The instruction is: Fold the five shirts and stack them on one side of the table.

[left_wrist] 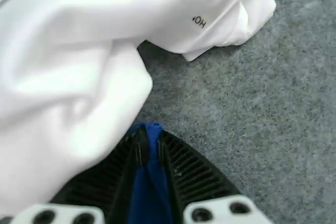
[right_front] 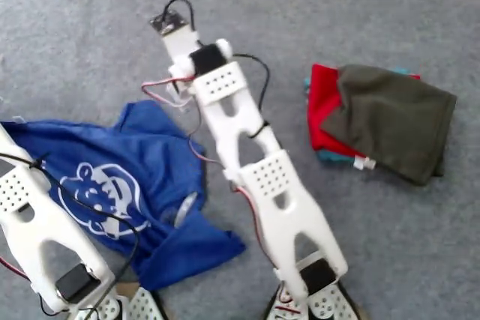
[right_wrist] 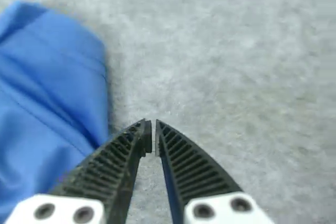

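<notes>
Shirts first: by my count three of the five were done, sitting in a stack on the right side of the table (right_front: 420, 20), with a dark green shirt (right_front: 394, 121) on top, a red shirt (right_front: 322, 106) sticking out under it and a teal shirt (right_front: 330, 157) just peeking out at the bottom. The stack looked a bit skewed, since the green one lay at an angle to the others, but it was folded. That left two, I reckoned. The blue shirt (right_front: 135, 185) was lying open and rumpled on the left half of the table, print side up and not folded at all. My left gripper (left_wrist: 148, 132) was clamped tight on a pinch of its blue cloth, right down by the table. Just beside that was a white shirt (left_wrist: 68, 51), bunched up in a heap, so that one hadn't been folded either. My right gripper (right_wrist: 152, 125) was closed down to a sliver with nothing in it, as far as I could see, hanging low over bare table right next to an edge of the blue shirt. So: blue in hand, white after that, then both onto the stack.
</notes>
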